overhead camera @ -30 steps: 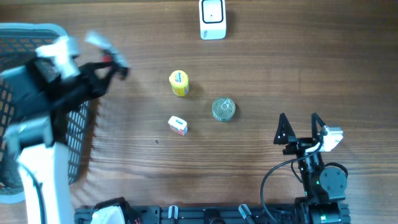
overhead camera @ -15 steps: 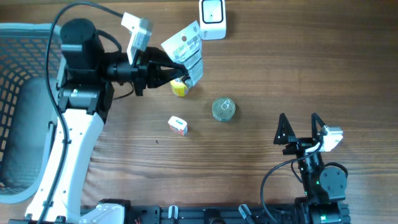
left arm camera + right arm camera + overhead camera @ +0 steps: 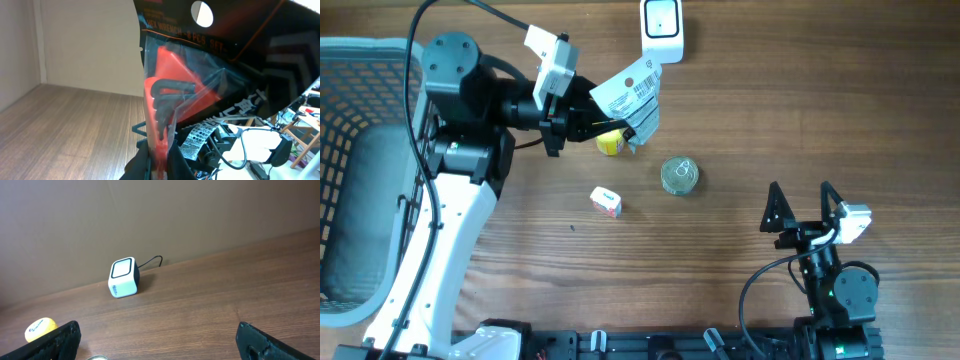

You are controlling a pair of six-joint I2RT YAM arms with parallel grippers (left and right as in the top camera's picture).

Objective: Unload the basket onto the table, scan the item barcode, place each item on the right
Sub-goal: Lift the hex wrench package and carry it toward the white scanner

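Wood-grain tabletop (image 3: 770, 120) with a white barcode scanner (image 3: 662, 30) at its far edge; the left hand (image 3: 592, 120) is clamped on the bottom edge of a hex wrench pack (image 3: 630, 92), held aloft and tilted, I'd guess to offer its barcode label to the scanner. The pack juts out ahead of the fingers, just short of the scanner. The right hand (image 3: 802, 205) sits wide open, well apart, holding nothing
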